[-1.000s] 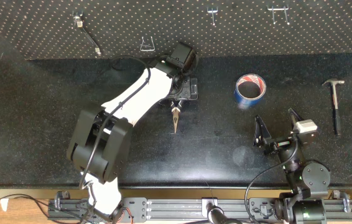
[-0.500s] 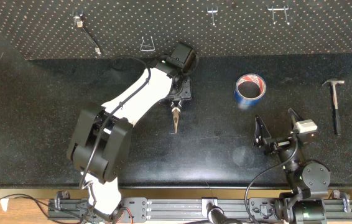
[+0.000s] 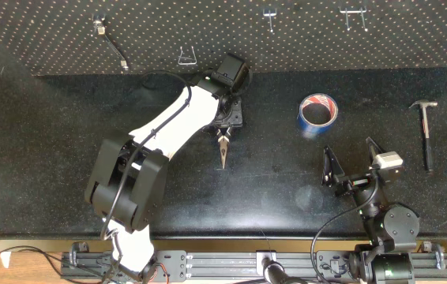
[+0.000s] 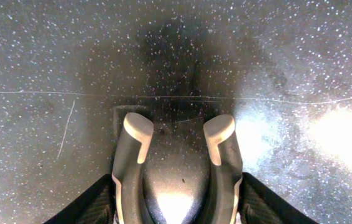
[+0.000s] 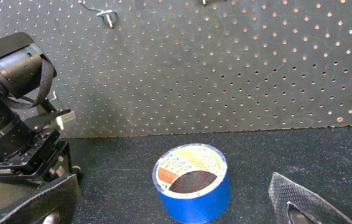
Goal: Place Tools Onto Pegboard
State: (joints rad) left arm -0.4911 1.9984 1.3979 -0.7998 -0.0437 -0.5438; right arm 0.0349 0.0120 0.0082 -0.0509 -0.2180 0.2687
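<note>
A pair of pliers [image 3: 223,147] with dark handles lies on the black table, tip pointing toward the front edge. My left gripper [image 4: 179,126] points down, closed on the pliers' handles. It sits close to the foot of the pegboard [image 3: 287,35]. A blue tape roll [image 3: 318,113] stands right of centre and appears again as the tape roll [image 5: 191,182] in the right wrist view. A hammer [image 3: 425,134] lies at the far right. My right gripper [image 3: 348,150] rests open near the front, in front of the tape.
Wire hooks [image 3: 185,57] and two metal pegs [image 3: 269,16] [image 3: 354,16] stick out of the pegboard. A thin dark tool [image 3: 113,43] hangs at its left. The left arm's wrist [image 5: 14,112] stands left of the tape.
The left gripper's outline above the pliers has narrowed slightly on its right side. The pliers, tape, hammer and right arm have not moved.
</note>
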